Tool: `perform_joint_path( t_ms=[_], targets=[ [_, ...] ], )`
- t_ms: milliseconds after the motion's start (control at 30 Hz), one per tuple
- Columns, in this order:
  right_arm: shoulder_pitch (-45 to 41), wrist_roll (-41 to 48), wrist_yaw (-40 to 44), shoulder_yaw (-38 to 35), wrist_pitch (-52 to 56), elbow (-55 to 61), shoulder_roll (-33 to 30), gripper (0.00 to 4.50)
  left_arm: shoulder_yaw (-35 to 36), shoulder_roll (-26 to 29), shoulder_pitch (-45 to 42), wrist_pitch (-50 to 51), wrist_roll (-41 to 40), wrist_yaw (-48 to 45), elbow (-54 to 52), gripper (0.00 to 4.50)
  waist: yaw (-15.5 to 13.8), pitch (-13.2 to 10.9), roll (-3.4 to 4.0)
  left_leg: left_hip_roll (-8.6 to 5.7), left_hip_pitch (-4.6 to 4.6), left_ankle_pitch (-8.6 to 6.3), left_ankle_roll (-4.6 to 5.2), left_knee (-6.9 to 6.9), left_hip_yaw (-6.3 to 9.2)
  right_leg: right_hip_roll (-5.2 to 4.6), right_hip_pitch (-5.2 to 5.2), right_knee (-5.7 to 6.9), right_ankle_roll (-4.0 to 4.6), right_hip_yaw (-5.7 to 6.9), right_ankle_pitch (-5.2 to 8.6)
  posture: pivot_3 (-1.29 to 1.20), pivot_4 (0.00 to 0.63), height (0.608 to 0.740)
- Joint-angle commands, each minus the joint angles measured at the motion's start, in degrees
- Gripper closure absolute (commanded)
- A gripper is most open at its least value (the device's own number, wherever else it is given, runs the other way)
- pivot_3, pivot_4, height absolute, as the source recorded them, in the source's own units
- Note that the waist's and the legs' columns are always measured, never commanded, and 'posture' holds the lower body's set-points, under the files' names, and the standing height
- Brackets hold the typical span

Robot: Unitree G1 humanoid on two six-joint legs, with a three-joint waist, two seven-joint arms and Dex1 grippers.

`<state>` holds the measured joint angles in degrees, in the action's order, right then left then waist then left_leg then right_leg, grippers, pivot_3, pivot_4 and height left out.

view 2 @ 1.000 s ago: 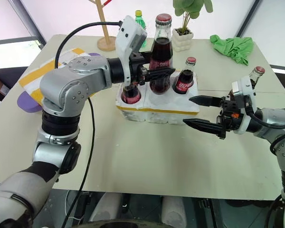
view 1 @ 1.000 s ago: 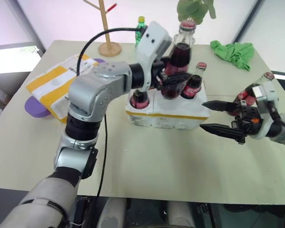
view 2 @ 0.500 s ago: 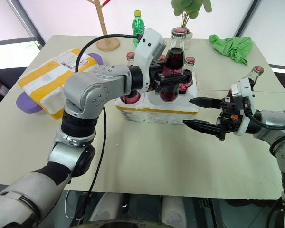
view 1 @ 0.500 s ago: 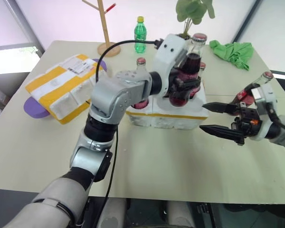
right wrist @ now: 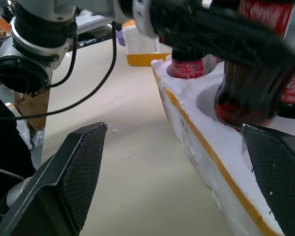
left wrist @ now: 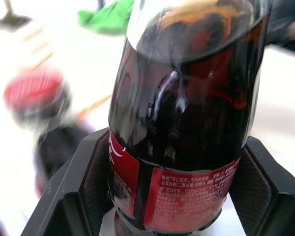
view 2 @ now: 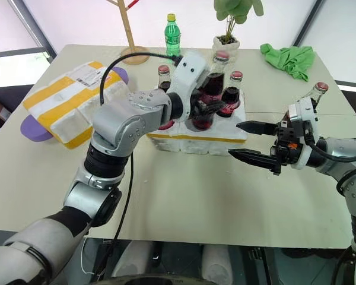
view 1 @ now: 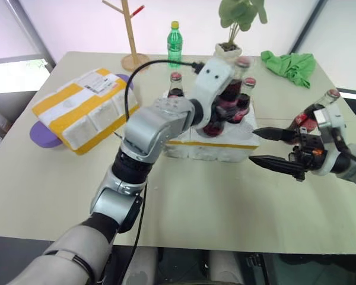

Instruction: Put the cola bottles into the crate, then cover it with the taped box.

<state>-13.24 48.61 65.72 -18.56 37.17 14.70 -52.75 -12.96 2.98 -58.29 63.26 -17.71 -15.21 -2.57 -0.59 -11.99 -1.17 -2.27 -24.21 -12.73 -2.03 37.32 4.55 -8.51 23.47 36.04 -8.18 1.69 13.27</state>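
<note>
Left wrist view, cola bottle point(left wrist: 187, 123) clamped between left end effector point(left wrist: 177, 196) fingers

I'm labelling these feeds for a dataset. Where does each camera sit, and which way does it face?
Left and right eye views: on the head, looking forward and down at the table; both arms show.
Left wrist view: on the left wrist, looking along the left claw shut on a cola bottle.
Right wrist view: on the right wrist, between the open right claw fingers, facing the crate.
Shared: the held bottle and the crate appear in eye and right wrist views.
</note>
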Motion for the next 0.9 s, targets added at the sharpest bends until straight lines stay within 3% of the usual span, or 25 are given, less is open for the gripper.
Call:
perform_joint_path(
  t_ms=[33, 367, 433, 500, 900],
  targets=[
    [-0.22, 0.93, 0.34, -1.31, -0.58, 1.38, 0.25, 0.00, -0.62, -0.53, -1.22, -1.09, 1.89, 0.99, -1.92, 1.79, -0.16, 0.01, 0.02, 0.00, 0.01, 0.00, 0.00, 0.00, 0.01, 0.00, -0.02, 0.00, 0.00, 0.00, 0.00, 0.00, 0.150, 0.740],
    [-0.96, 0.53, 0.67, -0.78, -0.89, 1.05, 0.24, 0.00, 0.30, -1.26, 1.85, -1.03, 2.62, 1.36, 2.91, 1.79, -0.19, 0.02, 0.02, -0.02, 0.08, 0.00, 0.00, 0.07, -0.01, -0.04, -0.14, -0.02, 0.00, 0.00, 0.00, 0.00, 0.150, 0.740],
    [-1.08, 0.31, 0.84, -0.82, -1.01, 0.89, 0.04, 0.00, 0.75, -1.37, 2.37, -0.63, 2.59, 1.60, 2.63, 0.77, -0.18, 0.02, 0.01, -0.02, 0.22, 0.00, -0.01, 0.09, -0.01, -0.04, -0.29, -0.03, -0.02, 0.00, 0.01, 0.00, 0.150, 0.740],
    [-1.34, -0.54, 0.79, -0.84, -1.49, 0.28, -0.26, 0.00, 1.35, -1.33, 2.48, 0.10, 2.41, 1.67, 1.57, 0.01, -0.05, 0.02, 0.00, -0.02, 0.28, 0.00, -0.01, 0.09, -0.02, -0.04, -0.34, -0.03, -0.13, 0.00, 0.08, 0.00, 0.150, 0.740],
    [-3.62, -5.61, 1.26, 0.12, -4.54, -4.55, -0.39, 0.00, 3.49, 2.28, 2.05, 3.76, 1.34, -0.55, -5.22, 0.01, 0.21, 0.02, 0.02, 0.00, 0.25, 0.00, -0.01, -0.10, -0.03, -0.01, -0.18, -0.03, 0.00, -0.03, 0.00, 0.00, 0.150, 0.740]
  ],
)
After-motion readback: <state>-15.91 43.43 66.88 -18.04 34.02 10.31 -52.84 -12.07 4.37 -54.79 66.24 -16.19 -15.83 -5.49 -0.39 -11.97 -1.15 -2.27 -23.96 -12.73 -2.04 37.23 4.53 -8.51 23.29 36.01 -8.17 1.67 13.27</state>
